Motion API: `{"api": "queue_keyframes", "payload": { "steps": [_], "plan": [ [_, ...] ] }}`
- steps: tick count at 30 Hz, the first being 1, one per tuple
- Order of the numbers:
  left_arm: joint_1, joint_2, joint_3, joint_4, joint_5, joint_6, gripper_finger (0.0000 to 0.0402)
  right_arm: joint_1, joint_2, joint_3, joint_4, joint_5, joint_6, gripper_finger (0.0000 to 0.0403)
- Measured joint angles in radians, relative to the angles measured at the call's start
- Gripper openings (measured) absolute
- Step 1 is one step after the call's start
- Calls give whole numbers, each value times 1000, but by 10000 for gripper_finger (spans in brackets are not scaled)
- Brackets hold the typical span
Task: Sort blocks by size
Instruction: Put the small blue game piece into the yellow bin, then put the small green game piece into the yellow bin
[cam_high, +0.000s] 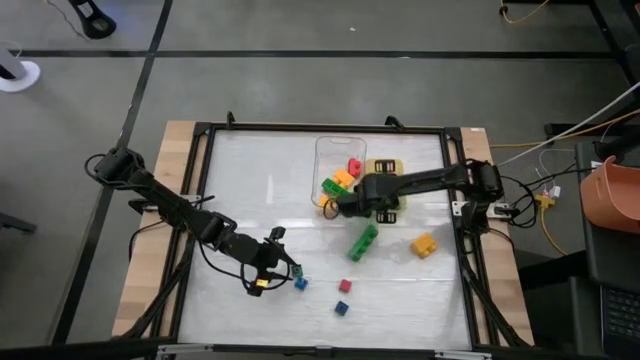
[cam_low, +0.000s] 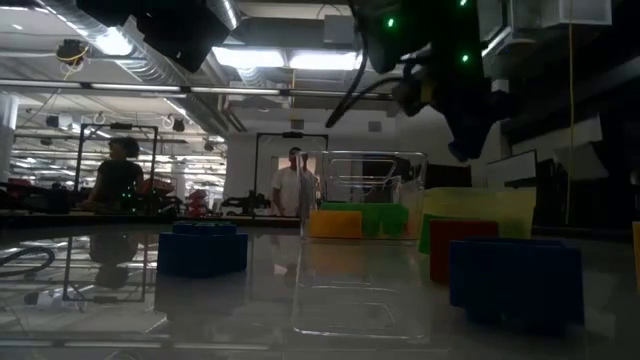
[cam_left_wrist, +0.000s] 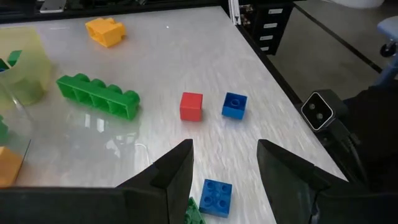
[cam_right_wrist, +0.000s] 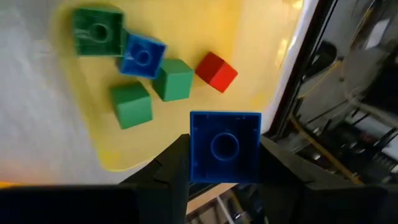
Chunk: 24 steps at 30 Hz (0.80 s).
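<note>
While you looked from above, your right tool (cam_high: 352, 203) hung over the yellow tray (cam_high: 397, 166). From its wrist, it clenched a blue block (cam_right_wrist: 224, 147) directly above that tray. From the left wrist, your left tool (cam_left_wrist: 224, 165) was released, nothing between its fingers.

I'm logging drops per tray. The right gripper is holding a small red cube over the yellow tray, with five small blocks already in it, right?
Not quite: the cube between the right gripper's fingers is blue, not red. The right wrist view shows it held over the yellow tray, with five small blocks already inside.
</note>
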Motion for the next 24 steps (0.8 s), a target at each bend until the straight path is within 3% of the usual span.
{"api": "queue_keyframes", "payload": {
  "steps": [8, 16, 24],
  "plan": [
    [0, 0, 0, -4, 0, 0, 164, -77, 0, -7, 20, -167, -1, 161],
    [0, 0, 0, -19, -5, -1, 164, -79, 0, -7, 24, -147, -1, 243],
    [1, 2, 0, -17, -5, -58, 164, -62, -67, -7, 43, -195, -12, 259]
  ]
}}
